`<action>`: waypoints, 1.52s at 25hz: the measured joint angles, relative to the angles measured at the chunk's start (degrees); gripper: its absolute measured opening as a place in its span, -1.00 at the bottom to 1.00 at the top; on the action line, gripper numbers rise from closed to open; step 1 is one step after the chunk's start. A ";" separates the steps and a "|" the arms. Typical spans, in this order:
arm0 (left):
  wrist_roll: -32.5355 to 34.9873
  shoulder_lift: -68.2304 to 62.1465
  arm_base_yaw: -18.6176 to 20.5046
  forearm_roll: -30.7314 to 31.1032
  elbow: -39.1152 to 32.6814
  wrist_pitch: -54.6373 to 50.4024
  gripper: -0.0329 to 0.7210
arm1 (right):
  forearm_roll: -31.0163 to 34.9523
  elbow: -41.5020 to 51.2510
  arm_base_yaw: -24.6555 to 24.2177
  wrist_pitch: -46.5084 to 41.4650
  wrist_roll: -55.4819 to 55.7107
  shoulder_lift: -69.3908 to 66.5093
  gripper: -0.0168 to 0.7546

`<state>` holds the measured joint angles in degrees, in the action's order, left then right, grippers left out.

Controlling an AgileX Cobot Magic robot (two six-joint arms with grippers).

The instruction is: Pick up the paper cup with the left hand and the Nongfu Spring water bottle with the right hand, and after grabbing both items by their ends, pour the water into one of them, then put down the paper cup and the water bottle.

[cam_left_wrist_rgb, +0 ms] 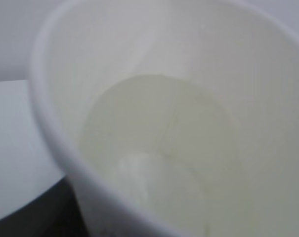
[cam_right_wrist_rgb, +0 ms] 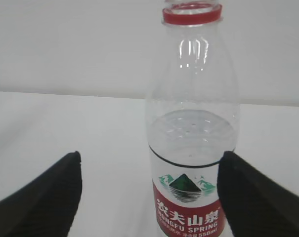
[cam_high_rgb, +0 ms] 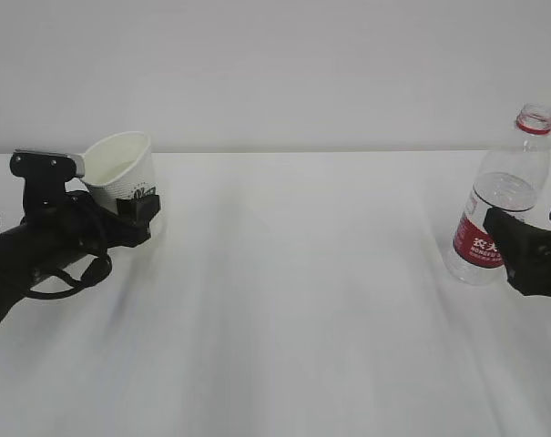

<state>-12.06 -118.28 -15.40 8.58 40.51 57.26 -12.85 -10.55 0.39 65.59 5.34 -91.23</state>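
A smooth white desk [cam_high_rgb: 284, 300] is stretching back to a plain pale wall [cam_high_rgb: 275, 64]. At nine o'clock the left hand [cam_high_rgb: 137, 214] is gripping the tapered paper cup [cam_high_rgb: 122, 177], tilted, its cream inside showing. At three o'clock the right hand [cam_high_rgb: 530, 241] is standing wide open just short of the clear ribbed Nongfu Spring water bottle [cam_high_rgb: 503, 200], uncapped, upright, water [cam_right_wrist_rgb: 191, 131] sitting above its red label.

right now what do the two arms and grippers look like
The left arm is black with looped black cables and a grey rectangular block on top. The right gripper is black, its two fingers broad, matte and wedge-shaped, without markings.
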 joint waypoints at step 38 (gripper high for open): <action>4.78 -0.76 1.53 -3.87 -3.45 3.69 0.39 | 0.00 0.00 0.00 0.00 0.10 0.00 0.67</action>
<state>-7.28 -119.04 -13.86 4.71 37.07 60.95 -12.85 -10.55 0.39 65.59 5.44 -91.23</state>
